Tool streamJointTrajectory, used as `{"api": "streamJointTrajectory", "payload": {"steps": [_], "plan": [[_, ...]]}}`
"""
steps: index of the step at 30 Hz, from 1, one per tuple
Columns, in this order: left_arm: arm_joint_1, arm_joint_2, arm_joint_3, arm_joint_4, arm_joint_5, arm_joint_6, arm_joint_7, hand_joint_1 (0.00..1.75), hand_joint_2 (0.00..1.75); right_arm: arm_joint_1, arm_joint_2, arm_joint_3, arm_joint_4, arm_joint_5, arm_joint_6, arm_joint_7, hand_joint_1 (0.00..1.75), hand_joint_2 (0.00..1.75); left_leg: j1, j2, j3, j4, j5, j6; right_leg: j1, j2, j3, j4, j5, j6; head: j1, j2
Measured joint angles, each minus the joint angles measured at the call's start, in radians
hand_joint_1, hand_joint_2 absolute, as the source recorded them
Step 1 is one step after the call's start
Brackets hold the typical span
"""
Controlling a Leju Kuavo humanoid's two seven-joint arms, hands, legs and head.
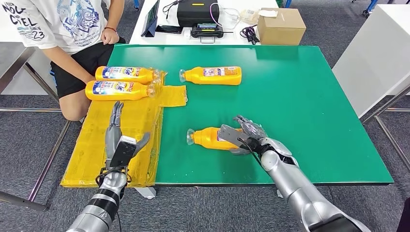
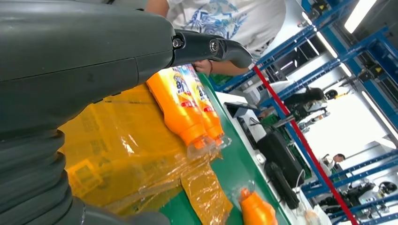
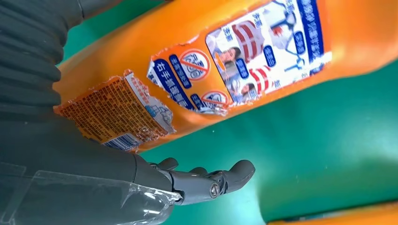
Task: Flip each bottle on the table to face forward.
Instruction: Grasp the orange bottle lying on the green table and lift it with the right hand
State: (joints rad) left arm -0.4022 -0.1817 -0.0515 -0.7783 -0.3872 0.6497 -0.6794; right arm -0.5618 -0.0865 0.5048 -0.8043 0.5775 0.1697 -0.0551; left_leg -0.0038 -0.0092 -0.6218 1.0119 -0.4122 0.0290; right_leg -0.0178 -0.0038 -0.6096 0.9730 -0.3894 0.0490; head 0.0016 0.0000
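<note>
Green matting covers the surface (image 1: pixel 300 106), with a yellow plastic sheet (image 1: pixel 125 140) laid over its left part; grey carpet lies all around.

Starting from the fingers (image 3: pixel 220 180) of the right hand (image 1: pixel 244 135): they stretch out along the far side of the near bottle (image 1: pixel 208 137), which lies on its side on the green mat close to the front edge, cap pointing left. The right wrist view shows the fingers beside the bottle's body with a gap between them, so the fingers look spread around the bottle rather than clamped on it; contact cannot be made out for certain. That view also shows the torn back label with its barcode facing the camera, which is probably why this bottle is the one being addressed: it appears to need turning so the front label shows.

The left hand (image 1: pixel 118 140) hovers over the yellow sheet with fingers stretched out and apart, holding nothing, likely waiting its turn.

Four orange bottles are counted. Two labelled bottles (image 1: pixel 123 82) lie side by side, touching, at the far end of the yellow sheet, their blue front labels up, which suggests they are already done. A far bottle (image 1: pixel 212 75) lies alone on the green mat, well apart from the near one.

One person (image 1: pixel 67 29) sits at the far left corner. Beyond the mat stand one cardboard box (image 1: pixel 280 26) and one black case (image 1: pixel 197 12).
</note>
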Motion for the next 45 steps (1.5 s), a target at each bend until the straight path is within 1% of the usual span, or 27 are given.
{"api": "streamJointTrajectory", "payload": {"steps": [7,16,17,20,21,24,27,30,33,36,39,41,43,45], "plan": [[-0.025,-0.006,-0.007,0.031,0.012,-0.001,0.0,0.0,1.75,-0.057,-0.013,0.075,0.061,-0.011,0.056,0.003,0.0,1.75,0.0,0.0,0.001,0.0,0.0,0.0,0.0,0.0,0.001,0.0,0.0,0.0,0.0,0.0],[-0.036,-0.008,-0.02,0.051,0.017,-0.001,0.0,0.0,1.75,-0.088,-0.027,0.135,0.091,-0.011,0.082,0.006,0.0,1.75,0.0,0.0,0.002,0.0,0.0,0.0,0.0,0.0,0.002,0.0,0.0,0.0,0.0,0.0],[-0.037,-0.008,-0.022,0.053,0.019,-0.002,0.0,0.0,1.75,-0.093,-0.031,0.146,0.093,-0.007,0.092,0.009,0.1,1.75,0.0,0.0,0.003,0.0,0.0,0.0,0.0,0.0,0.002,0.0,0.0,0.0,0.0,0.0],[-0.039,-0.012,-0.024,0.06,0.029,-0.002,0.0,0.0,1.75,-0.114,-0.048,0.191,0.101,0.012,0.129,0.019,1.4,1.75,0.0,-0.001,0.003,0.0,0.0,0.0,0.0,0.0,0.003,0.0,0.0,0.0,0.0,0.0],[-0.039,-0.013,-0.025,0.062,0.034,-0.003,0.0,0.0,1.75,-0.121,-0.054,0.208,0.102,0.02,0.138,0.024,1.74,1.75,0.0,-0.001,0.003,0.0,0.0,0.0,0.0,0.0,0.003,0.0,0.0,0.0,0.0,0.0],[-0.039,-0.017,-0.026,0.065,0.049,-0.004,0.0,0.0,1.75,-0.134,-0.07,0.254,0.104,0.041,0.145,0.041,1.75,1.75,0.0,-0.001,0.003,0.0,0.0,0.0,0.0,0.0,0.003,0.0,0.0,0.0,0.0,0.0],[-0.039,-0.022,-0.026,0.065,0.06,-0.008,0.0,0.0,1.75,-0.142,-0.079,0.288,0.104,0.053,0.128,0.06,1.75,1.75,-0.001,-0.001,0.003,0.0,0.0,0.0,0.0,0.0,0.003,0.0,0.0,0.0,0.0,0.0],[-0.039,-0.024,-0.026,0.065,0.07,-0.011,0.0,0.0,1.75,-0.143,-0.083,0.306,0.104,0.051,0.093,0.077,1.75,1.75,-0.001,-0.001,0.003,0.0,0.0,0.0,0.0,0.0,0.003,0.0,0.0,0.0,0.0,0.0],[-0.036,-0.024,-0.026,0.063,0.075,-0.014,0.0,0.0,1.75,-0.134,-0.086,0.309,0.096,0.026,0.031,0.09,1.75,1.75,-0.001,-0.001,0.003,0.0,0.0,0.0,0.0,0.0,0.003,0.0,0.0,0.0,0.0,0.0],[-0.026,-0.024,-0.026,0.053,0.079,-0.022,0.0,0.0,1.75,-0.088,-0.087,0.285,0.054,-0.013,-0.078,0.077,1.75,1.75,0.0,-0.001,0.002,0.0,0.0,0.0,0.0,0.0,0.003,0.0,0.0,0.0,0.0,0.0],[-0.007,-0.024,-0.025,0.033,0.08,-0.047,0.0,0.0,1.75,0.003,-0.075,0.212,-0.047,-0.021,-0.232,0.025,1.75,1.75,0.0,-0.001,0.0,0.0,0.0,0.0,0.0,0.0,0.002,0.0,0.0,0.0,0.0,0.0],[0.01,-0.025,-0.023,0.012,0.081,-0.083,0.003,0.0,1.75,0.081,-0.048,0.142,-0.145,0.005,-0.348,-0.02,1.75,1.75,0.0,-0.001,-0.001,0.0,0.0,0.0,0.0,0.0,0.0,0.0,0.0,0.0,0.0,0.0],[0.03,-0.029,-0.016,-0.015,0.098,-0.143,0.013,0.0,1.75,0.159,-0.006,0.065,-0.257,0.046,-0.454,-0.066,1.75,1.75,0.0,-0.001,-0.002,0.0,-0.001,0.0,0.0,0.0,-0.002,0.0,-0.001,0.0,0.0,0.0],[0.05,-0.037,-0.007,-0.047,0.12,-0.2,0.026,0.0,1.75,0.223,0.036,-0.004,-0.364,0.088,-0.537,-0.099,1.75,1.75,0.001,-0.002,-0.004,0.0,-0.001,0.0,0.001,0.0,-0.003,0.0,-0.001,0.0,-0.001,0.0]]}}
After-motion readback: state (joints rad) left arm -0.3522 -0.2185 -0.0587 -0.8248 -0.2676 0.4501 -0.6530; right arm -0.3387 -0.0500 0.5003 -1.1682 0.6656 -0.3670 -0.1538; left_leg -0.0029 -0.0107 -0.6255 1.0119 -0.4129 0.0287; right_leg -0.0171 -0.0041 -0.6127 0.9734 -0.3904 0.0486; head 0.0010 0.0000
